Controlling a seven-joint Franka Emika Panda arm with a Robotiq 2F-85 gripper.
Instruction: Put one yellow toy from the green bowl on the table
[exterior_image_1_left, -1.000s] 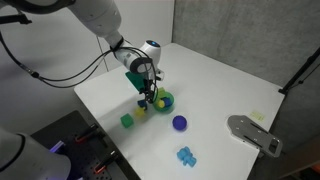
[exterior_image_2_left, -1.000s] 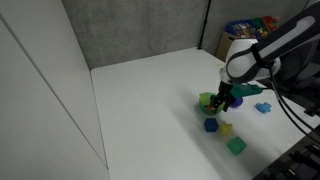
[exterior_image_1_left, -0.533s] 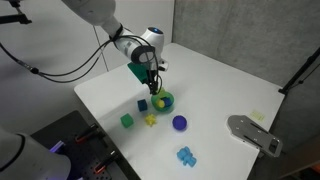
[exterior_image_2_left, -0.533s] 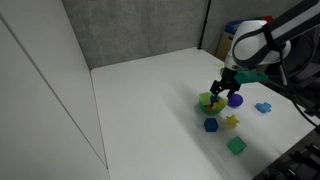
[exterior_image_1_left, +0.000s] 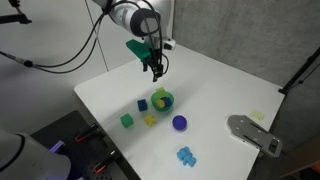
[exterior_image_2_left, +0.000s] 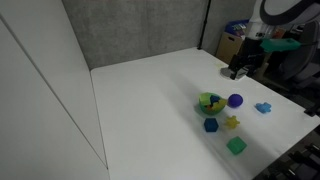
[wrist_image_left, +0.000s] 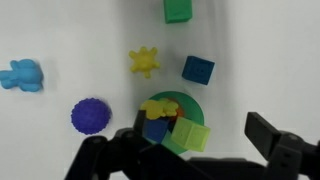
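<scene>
Wrist view, black two-finger gripper (wrist_image_left: 192, 135) spread wide, holding nothing, low in frame, small round bright-green bowl (wrist_image_left: 190, 100) at lower centre with bits inside, tiny pale-yellow lumpy toy (wrist_image_left: 145, 62) sitting just up-left of it on the white matte table (wrist_image_left: 270, 50)

A purple knobbly round toy (wrist_image_left: 90, 116) lies near a light-blue plastic figure (wrist_image_left: 22, 75). A dark-blue cube (wrist_image_left: 198, 69) sits apart from a bright-green cube (wrist_image_left: 178, 10). None touch.

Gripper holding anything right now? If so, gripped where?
Nothing is held. The gripper hangs above the table, and in the wrist view its jaws stand apart with only the green bowl below showing between them.
</scene>
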